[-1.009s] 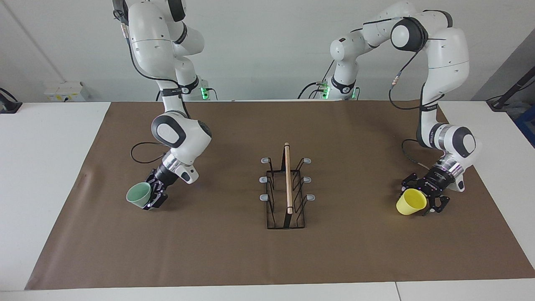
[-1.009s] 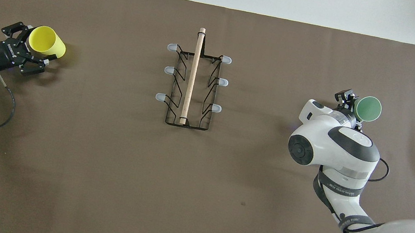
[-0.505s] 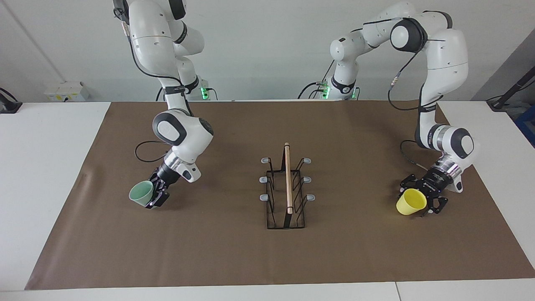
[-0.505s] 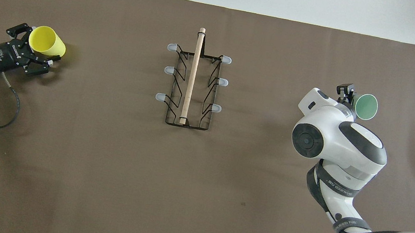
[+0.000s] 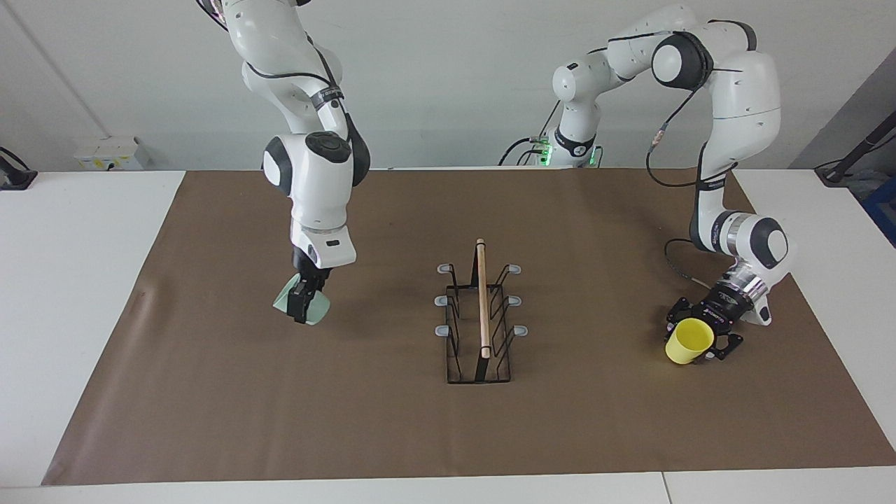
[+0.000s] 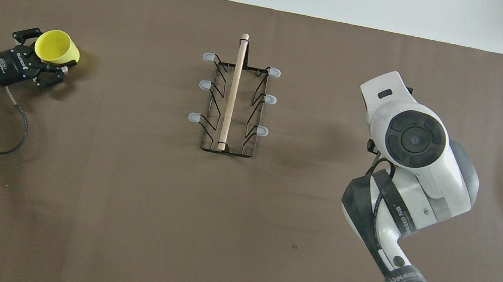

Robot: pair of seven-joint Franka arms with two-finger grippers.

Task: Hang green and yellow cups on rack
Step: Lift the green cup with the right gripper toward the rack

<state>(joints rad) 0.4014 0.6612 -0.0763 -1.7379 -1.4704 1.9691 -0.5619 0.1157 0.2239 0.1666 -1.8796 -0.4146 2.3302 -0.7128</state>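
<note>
My left gripper carries white lettering on its black body, too small for me to read, and a dark band on my right forearm shows "FRANKA"-like print in the overhead view that I cannot make out for certain. I count two cups, one rack and six grey-tipped prongs, three per side. My right gripper points down at a slant, its fingers clamped on the green cup, which hangs tilted over the brown mat toward my right arm's end of the table; from above, my own wrist hides that cup and gripper entirely. My left gripper is closed on the yellow cup, held low at my left arm's end, tipped with its mouth open toward the overhead camera; I cannot tell whether it touches the mat. The rack stands in the middle, between both cups and well apart from each.
</note>
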